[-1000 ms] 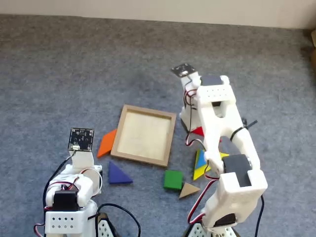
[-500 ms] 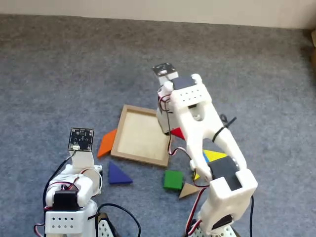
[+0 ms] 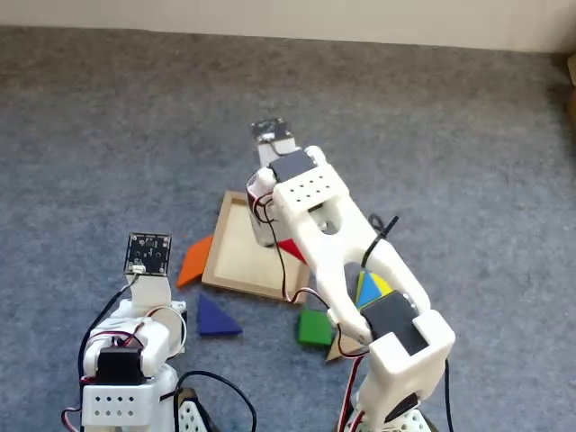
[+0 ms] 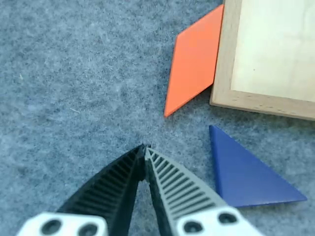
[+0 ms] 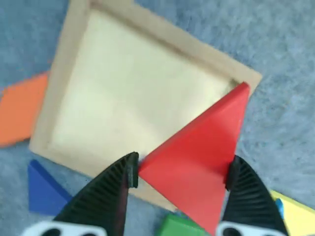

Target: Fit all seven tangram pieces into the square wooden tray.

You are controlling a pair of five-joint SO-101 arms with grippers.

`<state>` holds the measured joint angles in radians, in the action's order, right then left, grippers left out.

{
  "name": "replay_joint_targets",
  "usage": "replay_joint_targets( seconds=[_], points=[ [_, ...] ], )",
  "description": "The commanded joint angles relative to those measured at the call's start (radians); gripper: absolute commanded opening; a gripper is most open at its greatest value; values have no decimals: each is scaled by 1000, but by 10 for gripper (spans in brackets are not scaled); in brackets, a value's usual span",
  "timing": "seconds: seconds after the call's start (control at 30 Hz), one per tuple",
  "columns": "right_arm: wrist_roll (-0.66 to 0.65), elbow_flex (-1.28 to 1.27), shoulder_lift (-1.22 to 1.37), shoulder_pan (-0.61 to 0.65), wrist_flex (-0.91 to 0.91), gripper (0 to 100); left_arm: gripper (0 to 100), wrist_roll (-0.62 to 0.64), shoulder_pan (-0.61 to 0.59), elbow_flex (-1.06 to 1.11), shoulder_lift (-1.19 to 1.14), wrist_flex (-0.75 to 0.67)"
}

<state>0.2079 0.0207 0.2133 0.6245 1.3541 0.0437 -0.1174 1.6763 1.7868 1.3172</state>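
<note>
Carrying the red triangle clamped between its fingers, the right arm has swung leftward over the wooden tray.

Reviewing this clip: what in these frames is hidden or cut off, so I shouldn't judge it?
- High view: the right arm covers most of the red triangle and the tray's far right corner; whether the piece touches the tray is unclear.
- High view: the same arm hides parts of the yellow piece and green square.
- Left wrist view: the frame edge cuts off most of the tray.
</note>
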Motion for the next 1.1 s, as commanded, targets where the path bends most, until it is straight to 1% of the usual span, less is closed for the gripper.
replay_joint_targets(
  seconds=[0.0,0.1,0.23,0.37,0.47,0.57,0.63,0.8,1.07],
  points=[
    [41,47,-15,15,-62,187,7,8,-13,19,42,3],
    [41,30,-15,33,-111,187,7,8,-13,19,42,3],
    [83,-19,-15,56,-163,187,7,8,-13,19,42,3],
    [157,-45,-13,59,-193,187,7,8,-13,19,42,3],
    [239,-79,-13,59,-223,187,7,8,-13,19,42,3],
    [322,-140,-13,54,-289,187,7,8,-13,19,42,3],
    [350,-191,-13,53,-341,187,7,8,-13,19,42,3],
    [358,-269,-15,53,-435,187,7,8,-13,19,42,3],
    [353,-278,-18,35,-430,190,7,8,-13,19,42,3]
  ],
)
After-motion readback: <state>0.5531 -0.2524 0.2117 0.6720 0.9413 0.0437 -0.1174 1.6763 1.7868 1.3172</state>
